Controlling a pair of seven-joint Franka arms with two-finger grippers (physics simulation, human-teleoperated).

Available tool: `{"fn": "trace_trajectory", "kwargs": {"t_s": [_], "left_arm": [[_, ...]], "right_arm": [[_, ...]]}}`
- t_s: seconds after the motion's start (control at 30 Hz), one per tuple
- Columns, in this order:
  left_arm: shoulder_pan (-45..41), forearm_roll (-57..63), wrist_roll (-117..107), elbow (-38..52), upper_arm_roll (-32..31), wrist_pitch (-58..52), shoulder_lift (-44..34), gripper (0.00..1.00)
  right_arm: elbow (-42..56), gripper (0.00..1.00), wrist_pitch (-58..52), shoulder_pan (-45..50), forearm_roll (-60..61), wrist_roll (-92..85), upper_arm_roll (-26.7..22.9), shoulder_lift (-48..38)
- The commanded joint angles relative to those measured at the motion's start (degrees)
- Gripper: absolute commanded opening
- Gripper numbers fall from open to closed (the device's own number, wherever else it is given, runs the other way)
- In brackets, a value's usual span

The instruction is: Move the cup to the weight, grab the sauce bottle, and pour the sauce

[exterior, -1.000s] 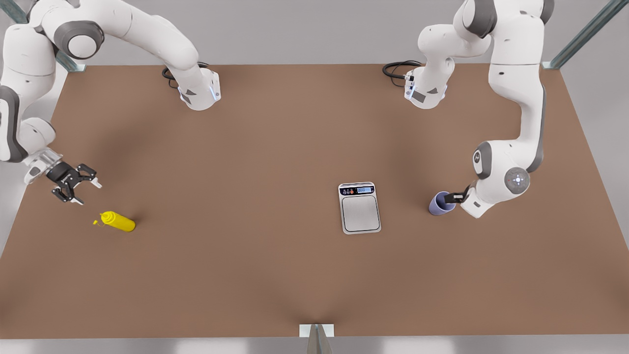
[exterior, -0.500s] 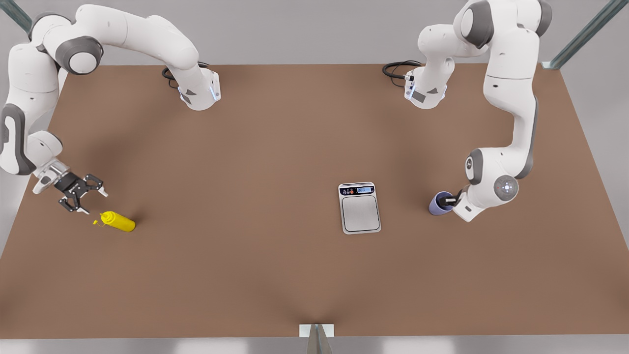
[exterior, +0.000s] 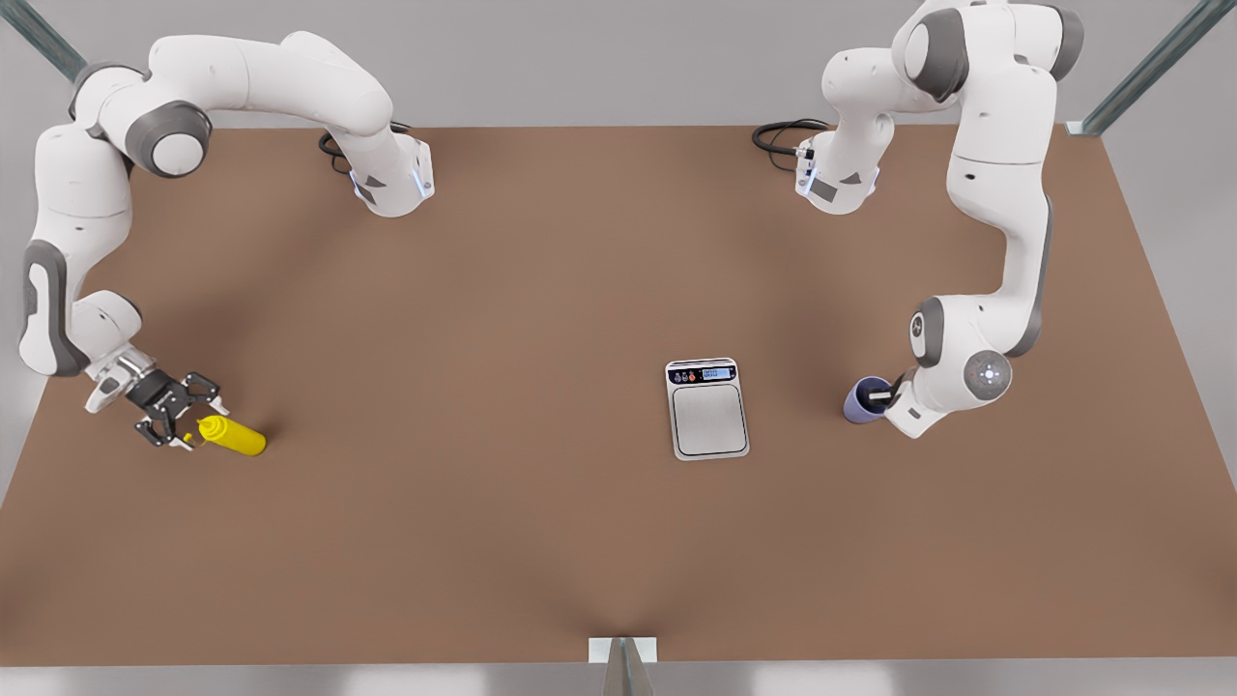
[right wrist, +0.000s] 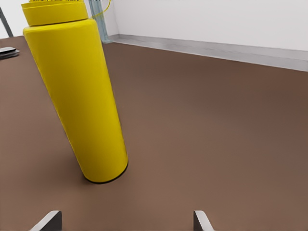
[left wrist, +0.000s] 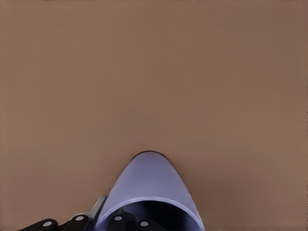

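I can read no text, number or brand anywhere. The weight (exterior: 708, 408) carries a dark display strip and small coloured buttons at its far end, but I cannot make out any characters on them. The sauce bottle (right wrist: 77, 91) bears no label I can see.

A small lavender cup (exterior: 863, 400) stands upright on the brown surface at the front view's right, apart from the flat silver-grey weight (exterior: 708, 410) near the middle. Far off at the left stands the yellow sauce bottle (exterior: 231, 436), upright with its nozzle cap on.
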Motion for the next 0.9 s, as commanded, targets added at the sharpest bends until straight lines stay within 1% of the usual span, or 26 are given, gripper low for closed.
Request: {"fn": "trace_trajectory", "kwargs": {"t_s": [0.0,0.2,0.3,0.37,0.4,0.43,0.5,0.6,0.67,0.7,0.73,0.8,0.87], "left_arm": [[0.00,0.16,0.00,0.00,0.00,0.00,0.08,0.21],[0.00,0.24,-0.35,1.23,-0.09,-0.44,-0.09,0.21],[0.00,-0.20,-2.55,1.67,-0.17,-0.53,-2.11,0.21],[0.00,-0.20,-3.95,3.51,-1.31,-1.67,-2.11,0.21],[0.00,-0.20,-7.03,7.91,-3.25,-5.71,-1.06,0.21],[-0.96,-0.20,-9.75,10.90,-4.13,-6.94,0.17,0.21],[-4.74,-0.20,-13.62,13.71,-4.39,-7.03,0.96,0.21],[-6.94,-0.99,-15.47,14.59,-9.32,-10.72,0.79,0.21],[-13.18,-0.99,-20.21,15.12,-9.32,-11.07,1.14,0.21],[-14.59,-1.69,-22.94,15.99,-9.40,-10.99,1.84,0.21],[-16.26,-1.86,-28.91,18.89,-9.40,-11.07,3.86,0.21],[-17.93,-1.86,-34.19,21.88,-9.32,-10.55,6.50,0.21],[-18.46,-1.86,-35.60,22.94,-9.40,-10.02,8.26,0.21]], "right_arm": [[0.00,1.00,0.00,0.00,0.00,0.00,0.00,0.00],[0.00,1.00,-1.14,0.09,0.00,-0.44,0.00,1.32],[0.61,1.00,-1.41,0.00,0.44,-0.26,0.00,1.40],[0.62,1.00,-1.41,0.18,0.44,-0.18,0.26,1.23],[0.44,1.00,-1.41,0.18,0.44,0.00,0.70,0.79],[0.44,1.00,-1.41,0.26,0.44,0.26,1.23,0.70],[0.18,1.00,-1.32,0.35,0.44,0.44,2.29,0.52],[-0.26,1.00,-0.62,1.06,0.88,0.44,3.78,0.53],[-0.53,1.00,-0.53,1.93,0.97,0.44,3.87,0.44],[-0.88,1.00,-0.53,2.02,0.97,0.44,3.87,0.00],[-1.41,1.00,-0.44,2.55,0.97,0.44,3.87,-0.44],[-2.63,1.00,0.26,3.43,1.49,0.44,3.96,-1.32],[-3.16,1.00,0.26,4.04,1.76,0.44,3.96,-1.85]]}}
